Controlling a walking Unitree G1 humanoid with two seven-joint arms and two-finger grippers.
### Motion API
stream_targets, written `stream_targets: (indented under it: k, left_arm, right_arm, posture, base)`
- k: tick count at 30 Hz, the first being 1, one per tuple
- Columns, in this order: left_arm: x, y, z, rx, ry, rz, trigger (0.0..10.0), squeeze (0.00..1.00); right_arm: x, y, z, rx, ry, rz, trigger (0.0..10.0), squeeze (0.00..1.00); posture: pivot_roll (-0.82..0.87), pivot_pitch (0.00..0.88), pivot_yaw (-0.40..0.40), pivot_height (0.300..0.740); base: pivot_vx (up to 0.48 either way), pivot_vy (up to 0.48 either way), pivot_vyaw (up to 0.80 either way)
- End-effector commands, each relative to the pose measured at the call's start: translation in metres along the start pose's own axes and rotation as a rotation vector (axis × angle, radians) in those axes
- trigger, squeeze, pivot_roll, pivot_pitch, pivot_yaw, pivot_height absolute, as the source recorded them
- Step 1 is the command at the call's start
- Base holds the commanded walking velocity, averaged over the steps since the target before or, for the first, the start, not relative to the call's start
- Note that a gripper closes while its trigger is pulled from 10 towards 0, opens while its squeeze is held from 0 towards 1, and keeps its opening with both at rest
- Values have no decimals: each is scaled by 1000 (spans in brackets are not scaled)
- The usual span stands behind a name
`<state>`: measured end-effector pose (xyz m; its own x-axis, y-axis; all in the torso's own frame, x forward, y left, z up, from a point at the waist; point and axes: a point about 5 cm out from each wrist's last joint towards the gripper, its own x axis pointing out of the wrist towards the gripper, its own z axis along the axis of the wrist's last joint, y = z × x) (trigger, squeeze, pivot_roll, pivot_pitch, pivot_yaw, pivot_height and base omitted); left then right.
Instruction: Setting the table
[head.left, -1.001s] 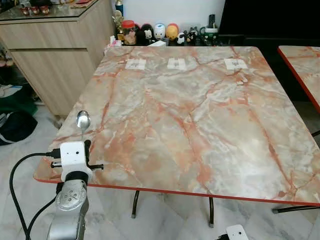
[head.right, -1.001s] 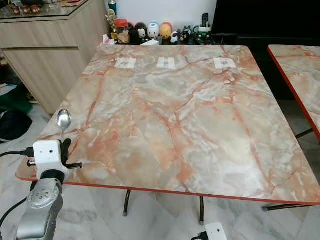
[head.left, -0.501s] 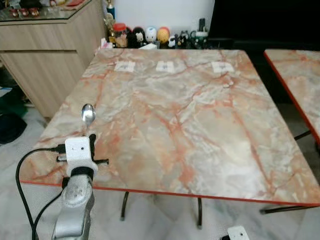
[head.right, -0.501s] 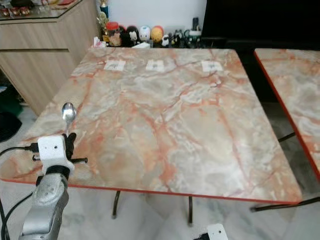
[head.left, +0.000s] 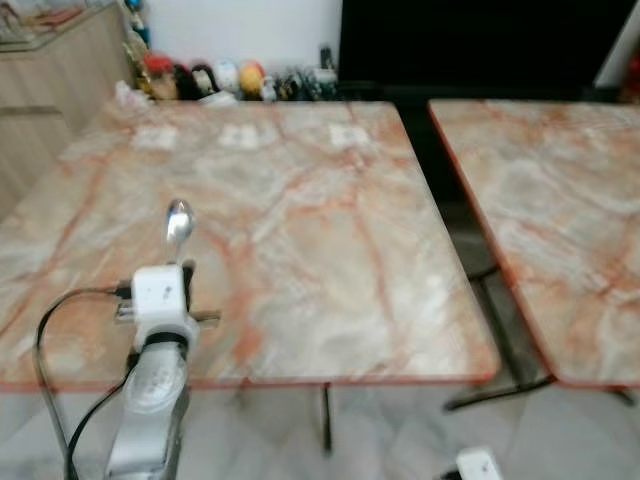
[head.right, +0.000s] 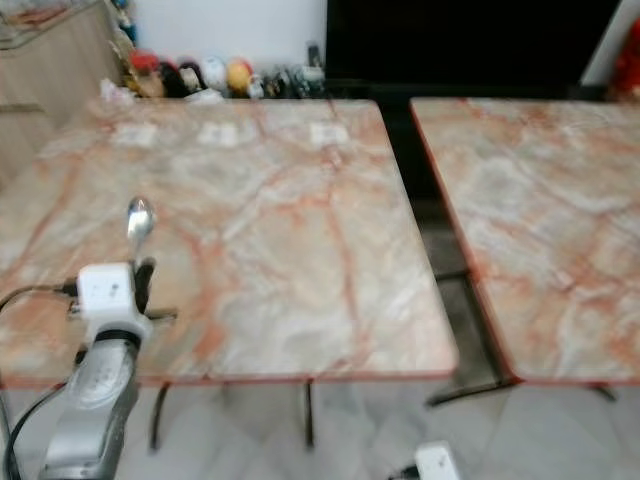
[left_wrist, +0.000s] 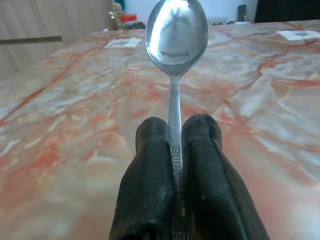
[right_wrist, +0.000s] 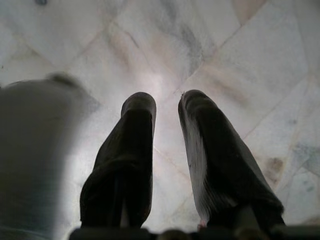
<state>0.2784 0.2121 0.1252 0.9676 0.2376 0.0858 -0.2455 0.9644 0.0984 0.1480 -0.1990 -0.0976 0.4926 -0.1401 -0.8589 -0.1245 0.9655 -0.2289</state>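
Note:
My left gripper (left_wrist: 176, 127) is shut on the handle of a silver spoon (left_wrist: 176, 35), whose bowl points forward beyond the fingertips. In the eye views the spoon (head.left: 179, 222) is held over the near left part of the marble-patterned table (head.left: 300, 230), with the left wrist (head.left: 163, 305) just above the table's front edge. My right gripper (right_wrist: 166, 102) hangs low over the pale tiled floor, open with nothing between its fingers; its wrist block (head.left: 478, 465) peeks in at the bottom of the eye view.
A second marble table (head.left: 545, 210) stands to the right, a narrow gap between the two. Three white cards (head.left: 243, 136) lie near the first table's far edge. Figurines and jars (head.left: 215, 80) line the back; a wooden cabinet (head.left: 40, 70) is far left.
The camera has swung to the right, bringing the second table into view and pushing the cabinet out at the left. The left gripper still holds the spoon about level, pointing forward.

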Motion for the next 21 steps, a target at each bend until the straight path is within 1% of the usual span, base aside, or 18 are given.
stream_targets:
  k: [1,14,21]
  left_arm:
    - [2,-2,6,-2,-23,-4,10000,0]
    - [4,-1,6,1,-18,-3,10000,0]
    - [5,0,9,2,-34,4,10000,0]
  right_arm:
    - [0,-4,-2,5,6,-10,10000,0]
    - [0,-3,-2,7,6,-8,10000,0]
    - [0,-3,-2,6,4,-8,10000,0]
  posture:
    - [-2,35,10,740]
    - [-1,32,14,740]
    - [2,29,12,740]
  base:
    - [0,-472,0]
    - [0,-472,0]
    - [0,-470,0]
